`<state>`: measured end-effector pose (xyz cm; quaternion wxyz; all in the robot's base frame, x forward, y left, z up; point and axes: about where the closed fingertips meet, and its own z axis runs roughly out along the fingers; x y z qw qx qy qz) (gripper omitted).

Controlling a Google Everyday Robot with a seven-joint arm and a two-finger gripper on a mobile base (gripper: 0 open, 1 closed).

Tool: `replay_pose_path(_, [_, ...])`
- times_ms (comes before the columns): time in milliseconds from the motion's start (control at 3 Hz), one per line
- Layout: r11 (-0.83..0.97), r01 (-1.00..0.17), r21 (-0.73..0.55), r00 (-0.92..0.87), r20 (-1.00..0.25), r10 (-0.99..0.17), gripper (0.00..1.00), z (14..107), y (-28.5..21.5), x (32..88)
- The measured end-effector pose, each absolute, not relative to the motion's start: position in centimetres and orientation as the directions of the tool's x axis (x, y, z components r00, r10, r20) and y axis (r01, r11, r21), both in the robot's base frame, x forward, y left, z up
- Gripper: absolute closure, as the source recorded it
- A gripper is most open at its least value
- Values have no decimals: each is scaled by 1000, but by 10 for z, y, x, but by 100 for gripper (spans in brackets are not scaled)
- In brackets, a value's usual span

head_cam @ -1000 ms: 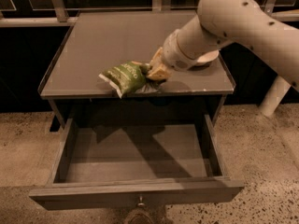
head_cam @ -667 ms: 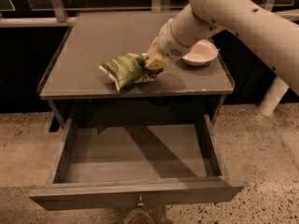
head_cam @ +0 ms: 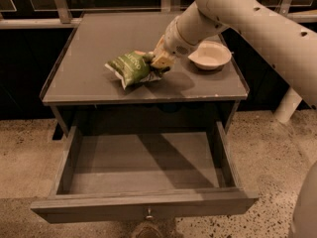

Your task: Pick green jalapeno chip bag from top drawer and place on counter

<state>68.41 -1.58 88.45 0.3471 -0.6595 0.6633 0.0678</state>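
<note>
The green jalapeno chip bag (head_cam: 130,67) lies tilted at the middle of the counter (head_cam: 94,38); I cannot tell whether it rests on the surface or hangs just above it. My gripper (head_cam: 157,63) reaches in from the right and is starting to open at the bag's right end. The top drawer (head_cam: 143,162) is pulled fully open below the counter, with a bare grey bottom. Its small round knob (head_cam: 148,213) shows on the front.
A white bowl (head_cam: 210,55) stands on the counter just right of the gripper, partly behind my arm (head_cam: 233,9). A railing (head_cam: 59,4) runs behind the cabinet. Speckled floor (head_cam: 267,143) surrounds the cabinet, and a white post (head_cam: 287,105) stands at the right.
My gripper and the bag have moved together a little farther back over the counter, away from its front edge. The arm has moved back, uncovering the white bowl. The drawer has not moved.
</note>
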Motion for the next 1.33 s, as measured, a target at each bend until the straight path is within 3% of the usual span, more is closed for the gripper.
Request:
replay_pose_path(1000, [121,-922,-368,111,-550,-828,19,884,-16,684])
replay_pose_path(1333, [121,-922,-368,111,-550,-828,0,884,-16,684])
